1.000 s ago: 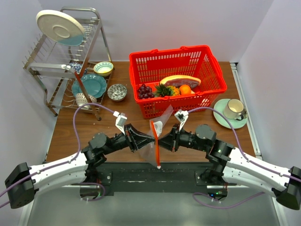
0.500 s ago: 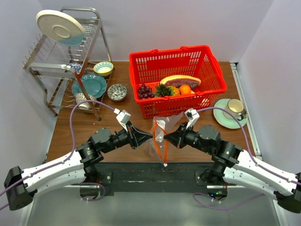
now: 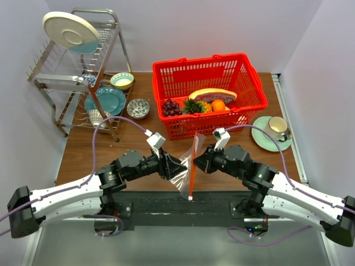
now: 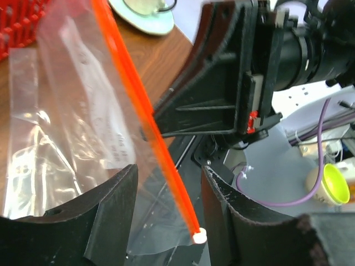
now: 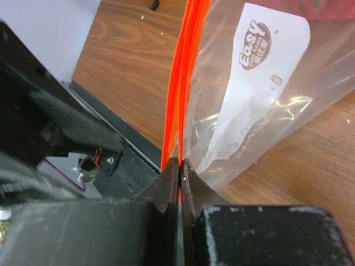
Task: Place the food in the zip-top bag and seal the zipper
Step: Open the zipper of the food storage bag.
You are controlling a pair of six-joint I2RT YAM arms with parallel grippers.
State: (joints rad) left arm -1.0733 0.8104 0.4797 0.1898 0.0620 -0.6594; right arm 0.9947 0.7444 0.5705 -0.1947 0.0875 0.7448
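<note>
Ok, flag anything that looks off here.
The zip-top bag is empty, its zipper pinched only by the right end effector; the left end effector stands open just short of the strip. The pineapple and grapes sit in the red basket, not bagged.

left arm [image 3: 66, 195] stretched inward, left fingers [image 4: 111, 208] apart | right arm [image 3: 299, 199] stretched inward, right fingers [image 5: 162, 191] pinched shut
</note>
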